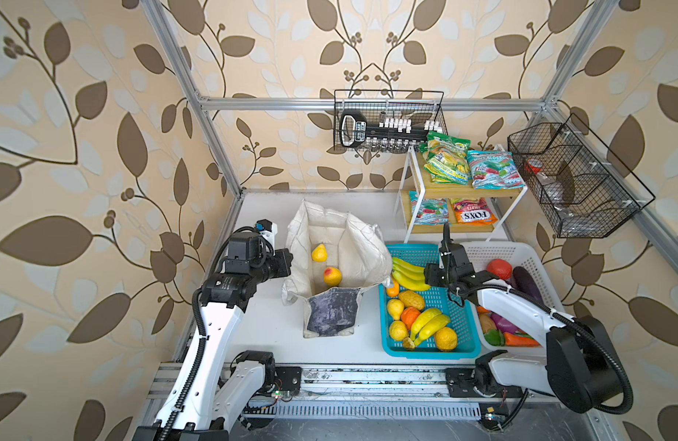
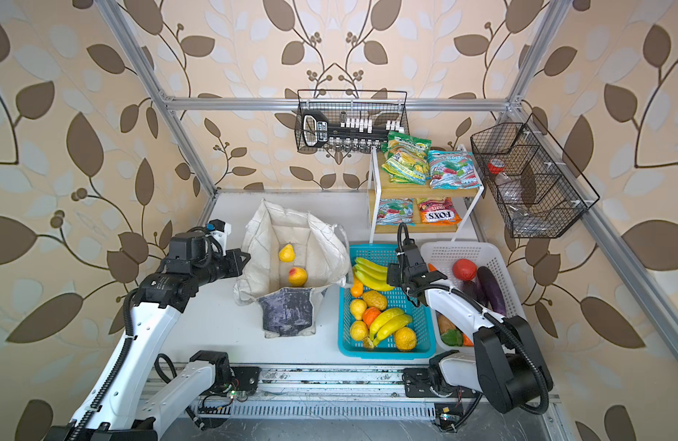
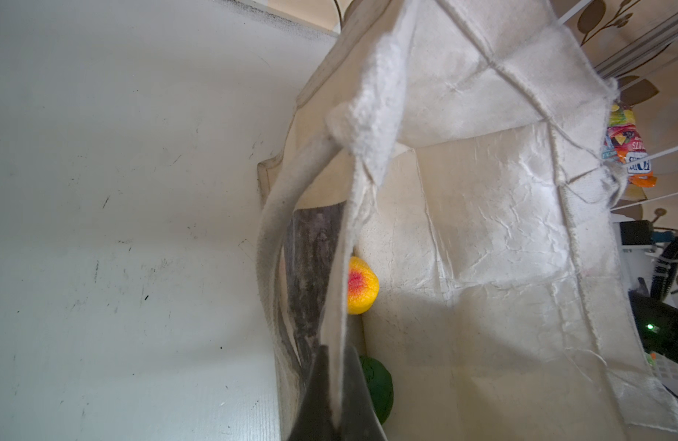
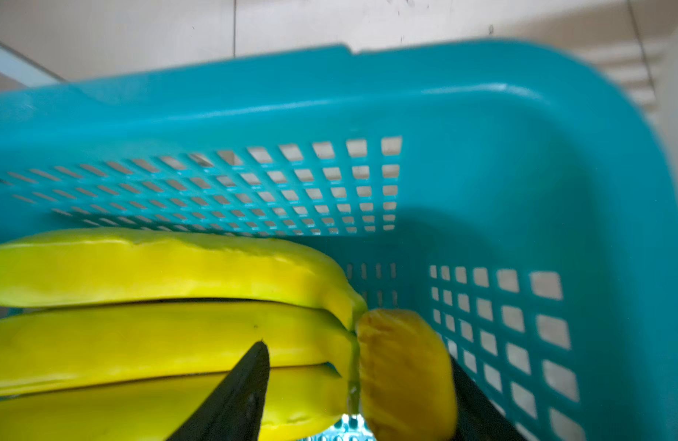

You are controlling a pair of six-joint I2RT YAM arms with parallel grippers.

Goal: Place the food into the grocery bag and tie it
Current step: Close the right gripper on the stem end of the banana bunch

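Pinching the grocery bag [image 1: 337, 244] rim on the table [image 1: 261, 328], my left claw [image 3: 339, 397] is clamped; my right wrist view shows my right claw [image 4: 352, 397] straddling the banana bunch [image 4: 158, 328] stem.

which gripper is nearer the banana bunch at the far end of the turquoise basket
Right. The right gripper straddles the banana bunch at its stem end, inside the turquoise basket. The left gripper is across the grocery bag, shut on its rim.

White tabletop [image 1: 276, 328] — cloth grocery bag [image 1: 331, 267], turquoise basket [image 1: 455, 345], white basket [image 1: 520, 254], two-tier shelf rack [image 1: 463, 187]
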